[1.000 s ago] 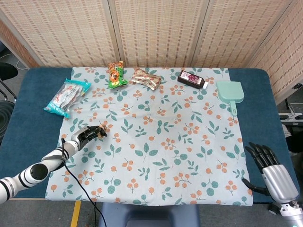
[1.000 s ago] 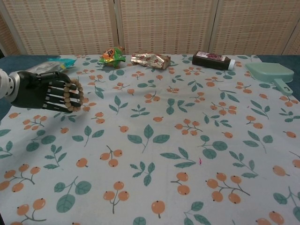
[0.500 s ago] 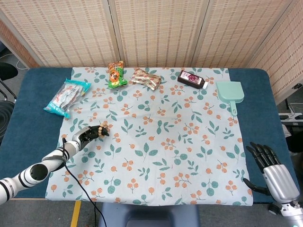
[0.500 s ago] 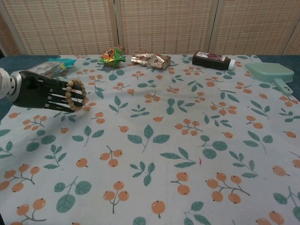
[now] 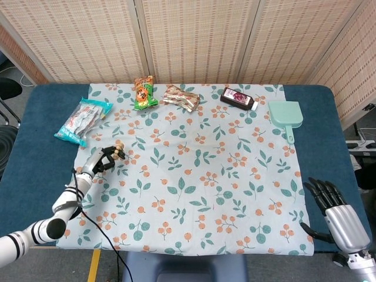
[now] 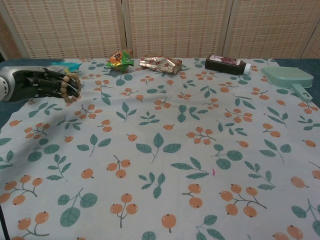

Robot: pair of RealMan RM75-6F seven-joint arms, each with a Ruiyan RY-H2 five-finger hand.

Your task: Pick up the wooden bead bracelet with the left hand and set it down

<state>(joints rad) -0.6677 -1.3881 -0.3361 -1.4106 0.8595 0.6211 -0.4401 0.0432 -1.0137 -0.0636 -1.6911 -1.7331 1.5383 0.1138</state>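
At the 9 o'clock side of the floral tablecloth (image 5: 194,176), the left hand (image 5: 101,161) holds the wooden bead bracelet (image 5: 118,153) clear of the surface. In the chest view the left hand (image 6: 42,84) has its fingers curled through the bracelet (image 6: 67,87), with the bead loop resting across them near the fingertips. The loop appears to hang roughly on edge, its opening facing about 3 o'clock; the beads are too small in the head view to confirm the tilt. A closed ring has no marked long axis. As seen from the chest, the visible arc of beads runs top to bottom.

Task progress, as a judgement: the pick-up is done, since the bracelet is carried on the fingers and is not lying on the cloth. The set-down is not yet done. What remains is to lower the hand to a bare patch of cloth and uncurl the fingers so that the loop slides off. Risk: the beads may catch on a fingertip during release.

The right hand (image 5: 339,214) sits at 4 o'clock, off the cloth edge, fingers apart and holding nothing.

Other items lie toward 12 o'clock: a blue snack bag (image 5: 82,120), a green snack packet (image 5: 144,93), a brown foil packet (image 5: 181,97), a dark bottle (image 5: 238,98) and a green dustpan (image 5: 286,116). All but the blue snack bag, which is close to it, lie well apart from the left hand.
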